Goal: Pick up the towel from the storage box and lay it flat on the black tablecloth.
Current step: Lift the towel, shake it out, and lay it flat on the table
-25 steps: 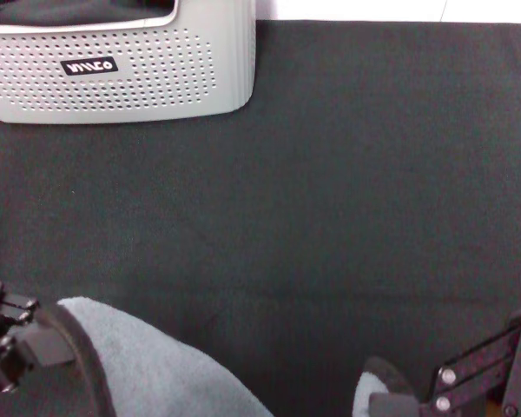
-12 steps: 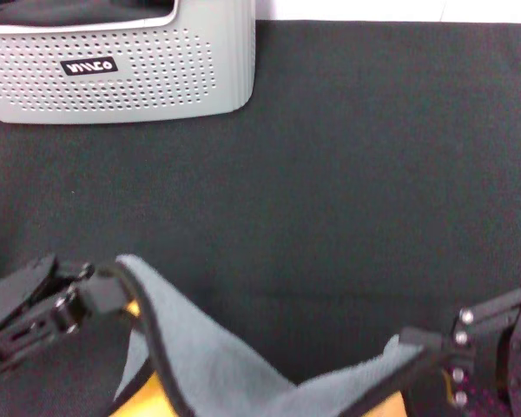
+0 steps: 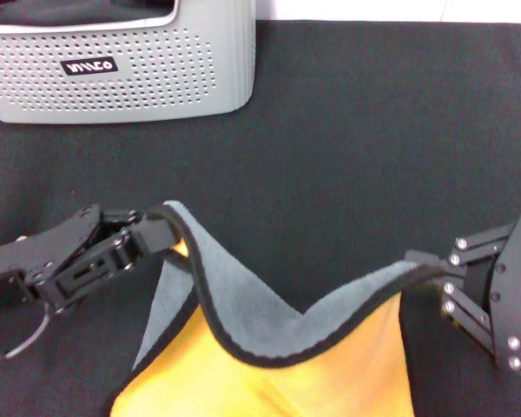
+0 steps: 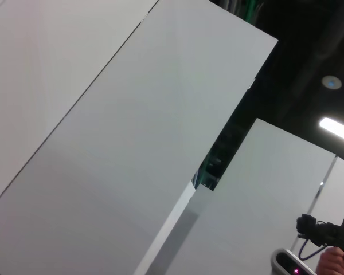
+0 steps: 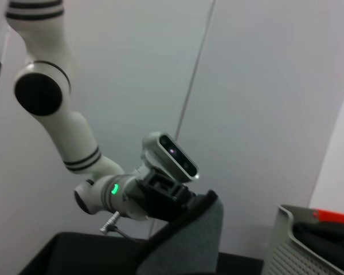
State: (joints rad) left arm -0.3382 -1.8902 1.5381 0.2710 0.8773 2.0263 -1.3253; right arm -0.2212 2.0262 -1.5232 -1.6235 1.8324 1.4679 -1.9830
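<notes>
Spreading is in hand: the plush yellow-and-grey towel (image 3: 269, 347) is held slack above the black fabric tablecloth (image 3: 373, 156), each upper corner clamped by the left gripper (image 3: 161, 228) and right gripper (image 3: 419, 263). Lowering it level comes next, judged from the sag.

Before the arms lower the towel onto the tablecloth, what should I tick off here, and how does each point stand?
1. Left gripper shut on a corner of the towel: ok.
2. Right gripper shut on the opposite corner: ok.
3. Towel out of the storage box: ok.
4. Top edge stretched taut between the grippers: not ok, it sags in the middle.
5. Black tablecloth bare ahead of the towel: ok.
6. Lower towel edge hanging freely: cannot tell, out of frame.
</notes>
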